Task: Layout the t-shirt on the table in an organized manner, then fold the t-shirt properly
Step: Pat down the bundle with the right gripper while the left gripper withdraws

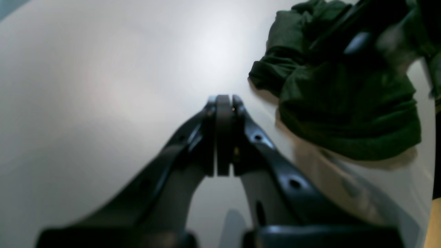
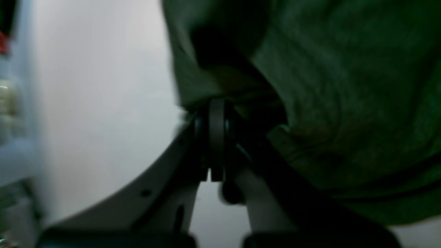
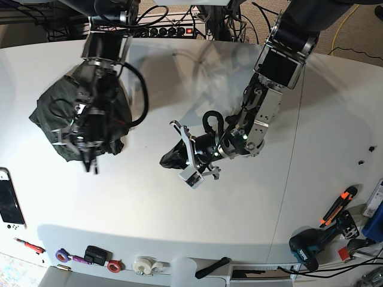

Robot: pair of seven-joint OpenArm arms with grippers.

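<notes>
The right pincer (image 2: 216,106) grips the bunched t-shirt (image 3: 78,116) — left pincer (image 1: 224,101) closed, empty, well above the table (image 3: 179,221).

T-shirt (image 3: 51,104) dark heathered green; table (image 3: 143,203) plain white.

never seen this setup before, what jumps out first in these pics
The dark green t-shirt lies bunched in a wrinkled heap at the left of the white table in the base view, with the right gripper shut on its fabric. Mid-table, the left gripper is shut and empty, off the shirt. Hand tools, among them a drill, line the near right edge.
</notes>
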